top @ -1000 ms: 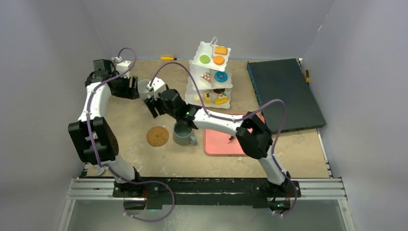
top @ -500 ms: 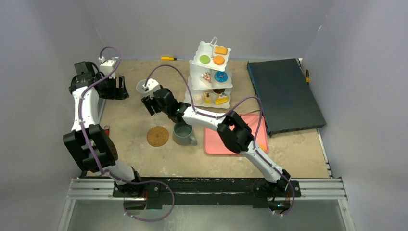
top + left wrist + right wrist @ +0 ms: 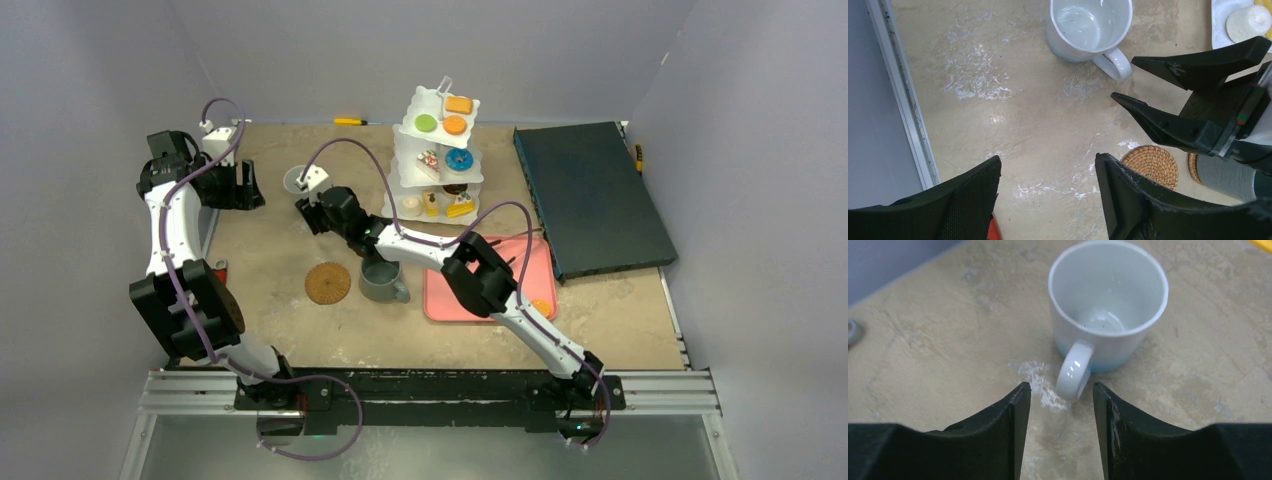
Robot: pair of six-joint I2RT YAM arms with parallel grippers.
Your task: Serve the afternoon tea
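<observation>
Here the white mug (image 3: 1108,315) stands upright, handle toward the right pincer (image 3: 1060,388).

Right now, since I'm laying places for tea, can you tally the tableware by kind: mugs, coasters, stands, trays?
Mugs: 2, the white mug and the grey mug
Coasters: 2, the bare coaster and the half-hidden coaster
Stands: 1, the tiered stand
Trays: 1, the pink tray
Total: 6

Your 2 arms, both reaching out.
Your left gripper (image 3: 1048,165) hangs with jaws apart; your right gripper (image 3: 1060,390) sits low, jaws parted.
</observation>
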